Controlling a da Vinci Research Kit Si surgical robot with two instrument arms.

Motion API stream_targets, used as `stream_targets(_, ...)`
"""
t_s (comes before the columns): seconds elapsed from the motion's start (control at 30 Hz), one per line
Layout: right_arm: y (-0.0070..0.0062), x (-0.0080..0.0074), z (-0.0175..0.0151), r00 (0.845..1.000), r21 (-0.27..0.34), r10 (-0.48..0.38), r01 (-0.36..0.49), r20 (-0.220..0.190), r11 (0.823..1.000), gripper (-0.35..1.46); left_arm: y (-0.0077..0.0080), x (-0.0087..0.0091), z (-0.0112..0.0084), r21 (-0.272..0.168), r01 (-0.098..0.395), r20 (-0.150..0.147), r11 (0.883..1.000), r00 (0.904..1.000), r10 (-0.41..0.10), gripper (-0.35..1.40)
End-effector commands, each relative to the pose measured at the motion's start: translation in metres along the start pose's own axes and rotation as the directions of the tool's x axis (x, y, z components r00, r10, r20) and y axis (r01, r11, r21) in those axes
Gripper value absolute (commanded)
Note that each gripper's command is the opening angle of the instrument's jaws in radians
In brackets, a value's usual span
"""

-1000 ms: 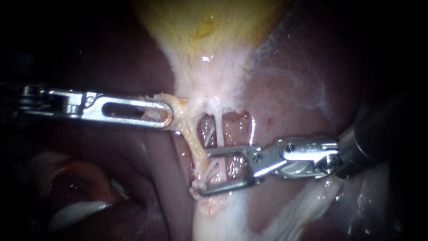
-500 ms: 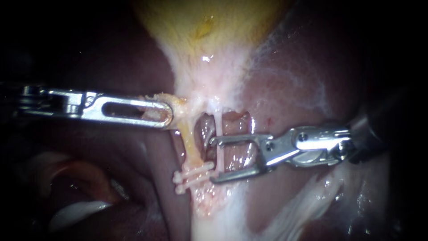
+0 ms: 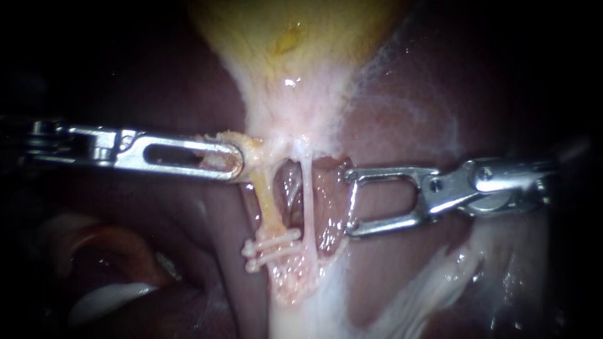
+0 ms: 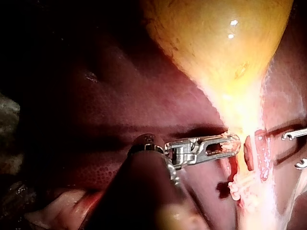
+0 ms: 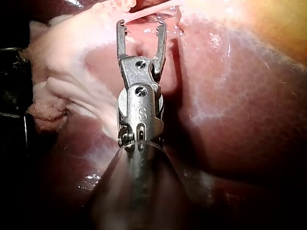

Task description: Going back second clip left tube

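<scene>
Left tube [image 3: 267, 204] runs down from the neck of the gallbladder [image 3: 295, 37], yellowish, with a thin tube [image 3: 308, 194] just beside it on the right. Low on the left tube sit the clips [image 3: 271, 247]: two white bars side by side across it, knobbed ends sticking out on its left. I take them for the two clips, though I cannot tell whether their inner ends also catch the thin tube. So the clipping looks done. My right instrument [image 3: 349, 202] stands with jaws wide apart and nothing in them, beyond the thin tube, over the liver [image 3: 408, 125], touching neither tube as far as I can see. What is left, by my judgement, is only to carry it out along its own shaft line, with the open tips held off the thin tube and the liver surface. My left instrument [image 3: 233, 160] is clamped on a fringe of tissue [image 3: 251, 145] at the gallbladder's neck, pulling it leftward, which holds the tubes spread. Writing: none on tissue or clips. A small stamped mark shows on my right instrument's body in its wrist view, not read.
</scene>
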Motion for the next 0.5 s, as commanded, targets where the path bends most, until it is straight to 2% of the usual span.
stream_targets(0.03,-0.0001,0.0000,-0.0002,1.000,0.001,-0.004,0.004,0.000,1.000,0.50,0.0000,0.0000,0.0001,0.000,0.000,0.000,1.000,1.0000,0.000,-0.35)
stream_targets(0.27,-0.0002,0.0000,-0.0008,1.000,0.004,-0.015,0.015,0.000,1.000,0.50,0.0006,0.0001,0.0008,-0.002,-0.003,0.002,1.000,1.0000,0.003,-0.35)
stream_targets(0.5,-0.0001,0.0002,-0.0011,1.000,0.004,-0.020,0.020,0.000,1.000,0.50,0.0027,0.0005,0.0038,-0.021,-0.013,0.008,1.000,0.9999,0.013,-0.35)
